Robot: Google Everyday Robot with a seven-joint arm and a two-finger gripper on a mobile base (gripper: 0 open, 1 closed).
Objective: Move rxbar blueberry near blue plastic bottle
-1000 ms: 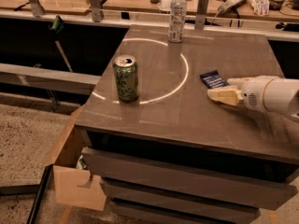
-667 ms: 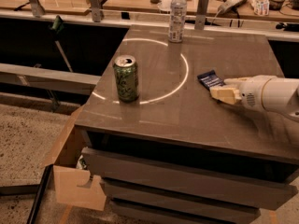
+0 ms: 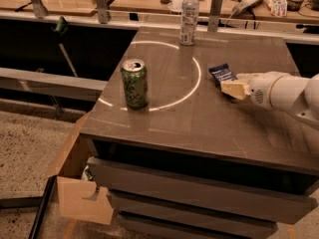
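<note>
On the dark tabletop (image 3: 199,123), we take the green can (image 3: 135,83) as our marker. It stands upright on the line of a white ring (image 3: 196,83) marked on the surface.

The rxbar blueberry (image 3: 222,72) is held tilted well to the can's right, approx. level w/ the can's top and just outside the ring. The tool (image 3: 227,88), tan-tipped on a white arm (image 3: 286,92) reaching in from the right, sits farther from the can than the bar's near end. It is low over the tabletop and right against the bar's near corner. The tool is closed and has hold of the bar.

The blue plastic bottle (image 3: 189,15) stands upright beyond the can and to its right, at the tabletop's far edge. It has a white cap and a pale label, and is well apart from both bar and tool.

Below the can, at floor level and to its left, a cardboard box (image 3: 82,203) leans beside the unit's drawers (image 3: 189,183).
</note>
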